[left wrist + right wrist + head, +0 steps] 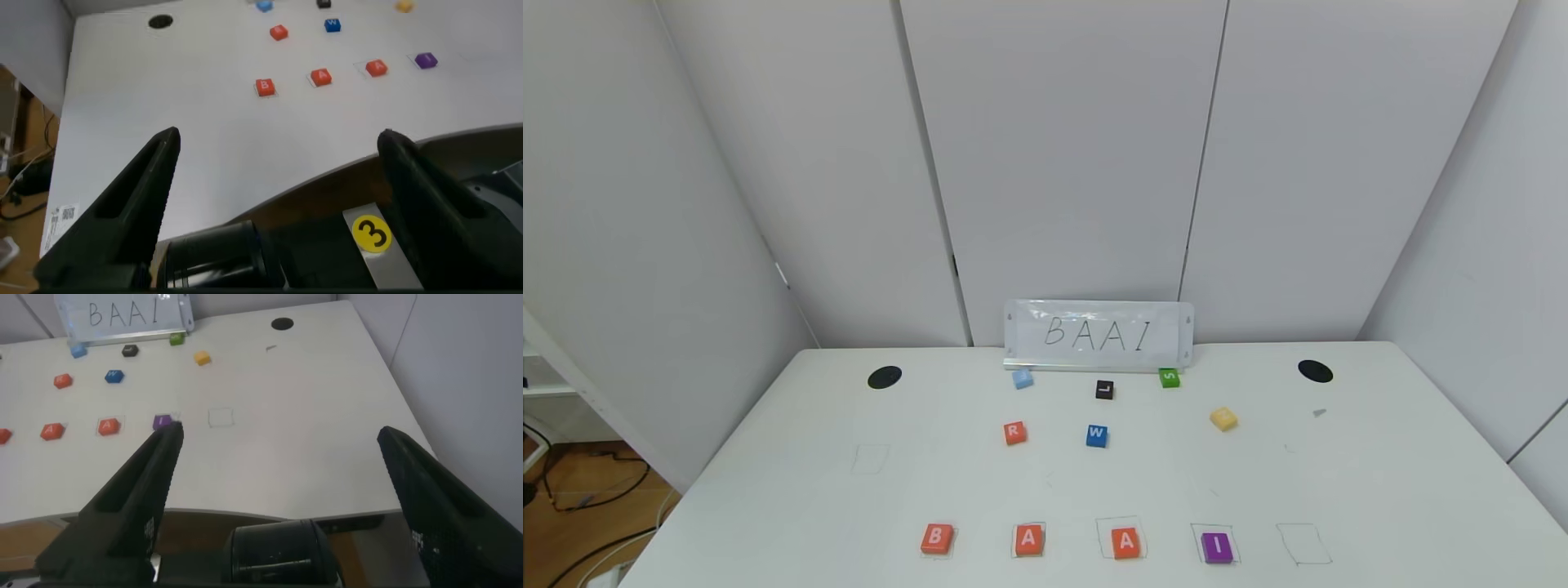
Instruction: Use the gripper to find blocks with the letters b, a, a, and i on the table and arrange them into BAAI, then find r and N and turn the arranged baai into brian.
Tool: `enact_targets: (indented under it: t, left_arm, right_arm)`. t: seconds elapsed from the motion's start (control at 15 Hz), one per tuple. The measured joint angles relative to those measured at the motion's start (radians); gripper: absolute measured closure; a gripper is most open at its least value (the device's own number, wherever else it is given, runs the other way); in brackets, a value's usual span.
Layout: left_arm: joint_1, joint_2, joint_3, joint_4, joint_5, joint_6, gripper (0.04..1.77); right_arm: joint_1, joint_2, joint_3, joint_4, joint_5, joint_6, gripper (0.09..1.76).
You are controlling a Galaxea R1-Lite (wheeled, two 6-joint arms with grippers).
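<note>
A white worktop (pixel 768 490) carries a near row of four letter blocks: orange-red B (pixel 937 539), A (pixel 1029 540), second A (pixel 1125 542) and purple I (pixel 1217 547), each sitting on a pen-drawn square. One drawn square (pixel 1304 544) just past the I holds nothing.

Farther back sit the orange-red R (pixel 1014 433) and a blue W (pixel 1097 435), then a light blue block (pixel 1023 378), a black block (pixel 1104 389), a green block (pixel 1170 377) and a yellow block (pixel 1223 419); the N cannot be made out. A sign reading BAAI (pixel 1098 335) stands at the far edge, between two black spots (pixel 885 377).

Both arms are moving off the near edge, out of the head view. The left claw (pixel 278 175) is released, fingers wide apart, gripping nothing — the B lies ahead of it, well apart. The right claw (pixel 282 469) is likewise released and empty — the I lies ahead of it, well apart, with the drawn empty square beside that.
</note>
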Motion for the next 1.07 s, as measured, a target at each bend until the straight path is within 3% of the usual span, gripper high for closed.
enact_targets:
  t: [0.13,0.4,0.67,1.07]
  left_arm:
    - [0.000,-0.011,0.013,-0.119,0.003,-0.034,0.09]
    - [0.000,-0.017,0.060,-0.253,0.046,-0.037,0.09]
    - [0.000,-0.017,0.240,-0.557,0.150,-0.034,0.09]
    - [0.000,-0.017,0.528,-0.844,0.169,-0.032,0.09]
  right_arm:
    - [0.000,0.000,0.004,-0.083,0.000,0.002,0.14]
    - [0.000,0.000,0.074,-0.309,0.002,-0.001,0.14]
    - [0.000,0.000,0.254,-0.561,0.001,-0.003,0.14]
    - [0.001,-0.001,0.619,-0.991,0.023,-0.064,0.14]
